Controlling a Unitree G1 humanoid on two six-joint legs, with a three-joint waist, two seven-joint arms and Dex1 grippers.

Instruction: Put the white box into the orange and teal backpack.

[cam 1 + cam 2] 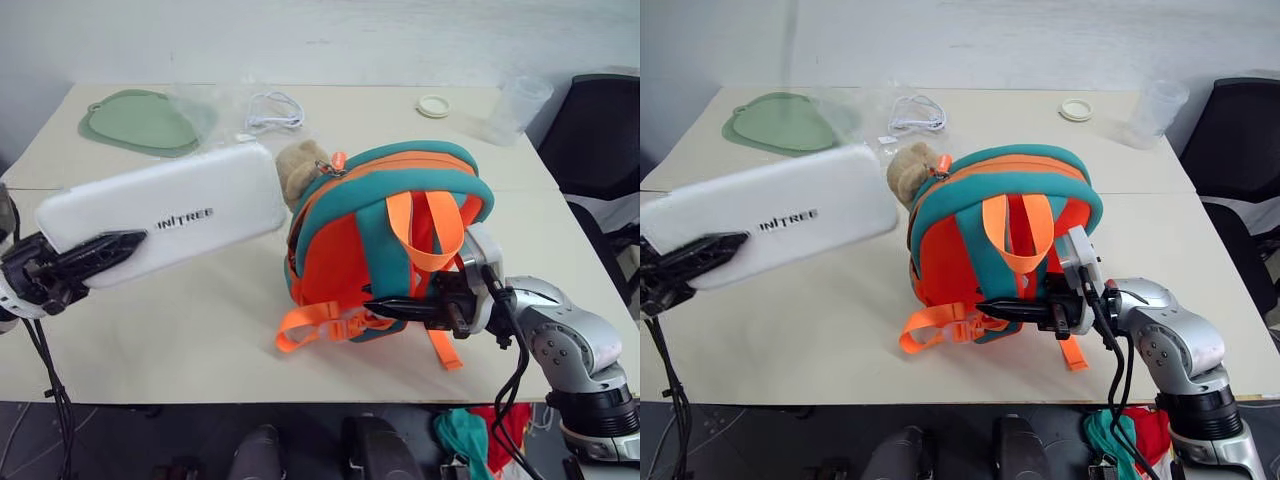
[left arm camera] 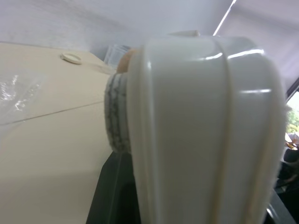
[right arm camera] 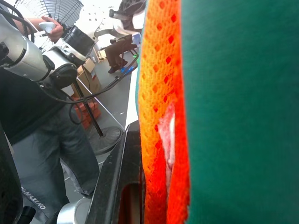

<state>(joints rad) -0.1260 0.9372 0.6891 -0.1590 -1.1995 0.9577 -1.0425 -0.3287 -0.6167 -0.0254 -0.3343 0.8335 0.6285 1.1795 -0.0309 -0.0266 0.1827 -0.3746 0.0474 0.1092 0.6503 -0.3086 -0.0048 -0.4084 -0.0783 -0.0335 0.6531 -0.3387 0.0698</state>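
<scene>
The left pincer point(image 1: 100, 252) clamps one end of the white box point(image 1: 170, 222), holding it clear above the table point(image 1: 200, 330); its long axis runs nearly level, far end aimed at the orange and teal backpack point(image 1: 385, 235). The right pincer point(image 1: 400, 308) grips the backpack's strap. The box is lifted, not yet inside.

The left gripper point(image 1: 100, 250), black and two-fingered, reaches in from the left edge, fingers clamped on the near end of the flat white box point(image 1: 170, 222), held above the table. The right gripper point(image 1: 385, 307), on a silver-jointed arm, points leftward, pinching the orange and teal backpack point(image 1: 385, 225) low on its strap side.
</scene>
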